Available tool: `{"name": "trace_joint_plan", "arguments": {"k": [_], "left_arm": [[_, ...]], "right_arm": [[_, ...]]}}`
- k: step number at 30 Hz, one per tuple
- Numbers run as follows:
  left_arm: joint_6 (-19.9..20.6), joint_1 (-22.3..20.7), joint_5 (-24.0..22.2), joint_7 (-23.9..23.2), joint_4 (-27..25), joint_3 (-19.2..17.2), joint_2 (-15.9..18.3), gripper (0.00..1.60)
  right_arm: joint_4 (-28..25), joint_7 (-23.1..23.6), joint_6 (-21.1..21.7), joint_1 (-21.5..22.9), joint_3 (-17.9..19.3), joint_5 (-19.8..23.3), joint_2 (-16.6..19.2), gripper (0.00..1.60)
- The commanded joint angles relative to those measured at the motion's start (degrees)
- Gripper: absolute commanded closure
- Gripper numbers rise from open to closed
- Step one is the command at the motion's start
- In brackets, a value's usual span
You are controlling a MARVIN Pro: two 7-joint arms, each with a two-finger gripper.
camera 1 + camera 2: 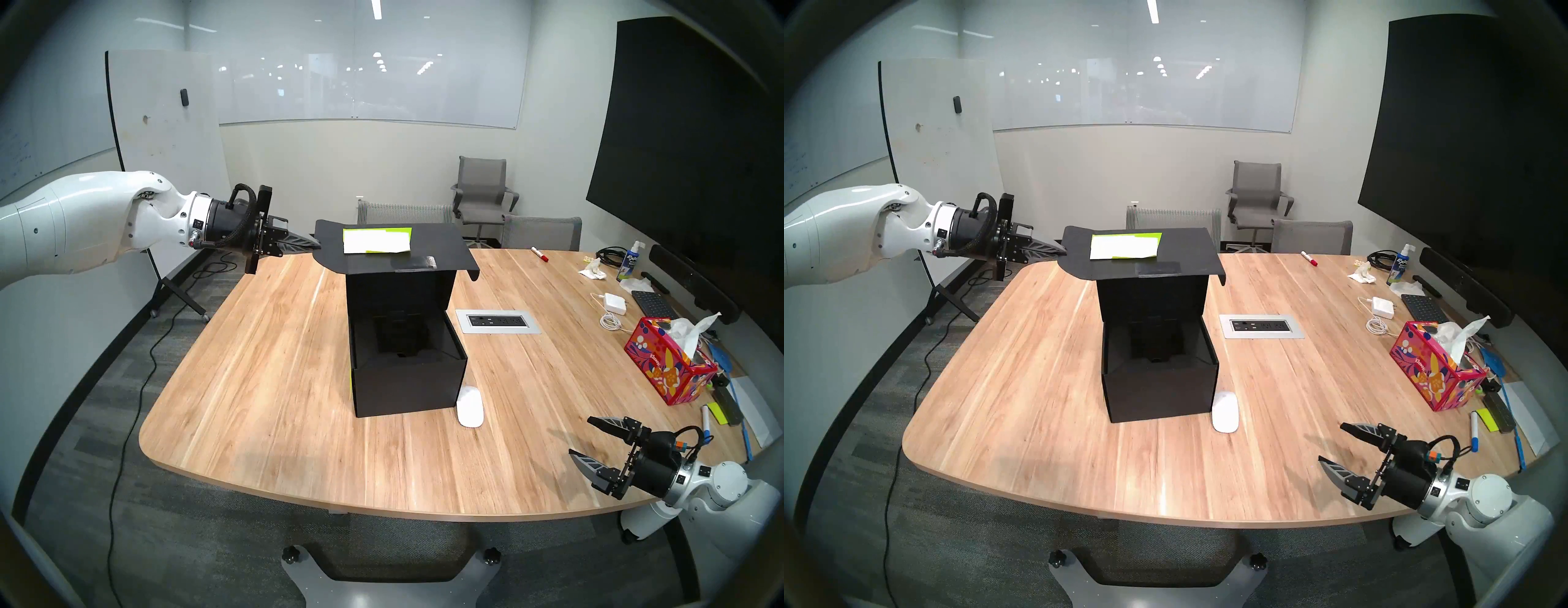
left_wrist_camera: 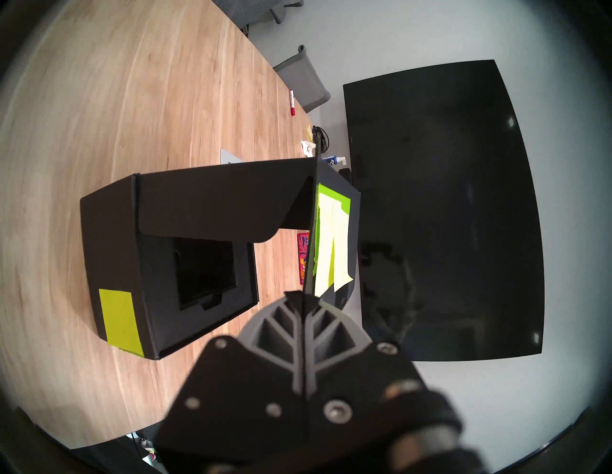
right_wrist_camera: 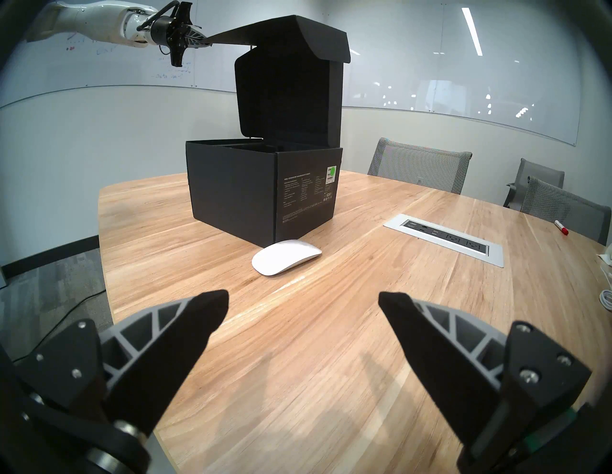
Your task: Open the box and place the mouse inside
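The black box [image 1: 407, 382] stands open near the middle of the wooden surface [image 1: 254, 382], its hinged lid [image 1: 394, 250] raised well above the opening and the lid's front flap stretched out almost level toward the robot's left. The left hand [image 1: 316, 244] has its fingers pressed together on the edge of that flap, pinching the thin black card between them; the left wrist view shows the card running edge-on straight into the closed fingertips. Yellow-green sticky notes [image 1: 377, 240] and a white label sit on the upturned face of the flap, and another yellow-green note [image 2: 121, 319] is stuck on the box's side. Inside, the black recessed insert [image 1: 403, 335] lies exposed. The white mouse [image 1: 470, 406] rests on the surface just beside the box's near right corner, outside it. The right hand [image 1: 587, 441] hovers over the surface's near right edge, well apart from the mouse, fingers spread wide and holding nothing. A red floral tissue box [image 1: 670, 365] stands at the far right.
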Motion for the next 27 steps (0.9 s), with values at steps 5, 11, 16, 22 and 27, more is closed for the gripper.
{"name": "trace_joint_plan", "arguments": {"k": [5, 11, 16, 22, 27], "left_arm": [[-0.1, 0.2, -0.9, -2.2, 9.1, -2.8, -6.4, 1.6], [-0.1, 2.2, -0.9, -2.4, 13.4, -3.5, -9.3, 1.6], [-0.1, 3.9, -0.9, -2.2, 16.2, -4.3, -11.1, 1.6], [-0.1, 5.7, -0.9, -1.4, 19.4, -5.4, -13.2, 1.6], [-0.1, 7.5, -0.9, -0.3, 22.3, -6.3, -15.1, 1.6]], "right_arm": [[-0.1, 0.0, 0.0, 0.1, 0.2, 0.1, 0.0, 0.0], [-0.1, 0.0, 0.0, 0.1, 0.2, 0.1, 0.0, 0.0], [-0.1, 0.0, 0.0, 0.1, 0.2, 0.1, 0.0, 0.0], [-0.1, 0.0, 0.0, 0.1, 0.2, 0.1, 0.0, 0.0], [-0.1, 0.0, 0.0, 0.1, 0.2, 0.1, 0.0, 0.0]]}}
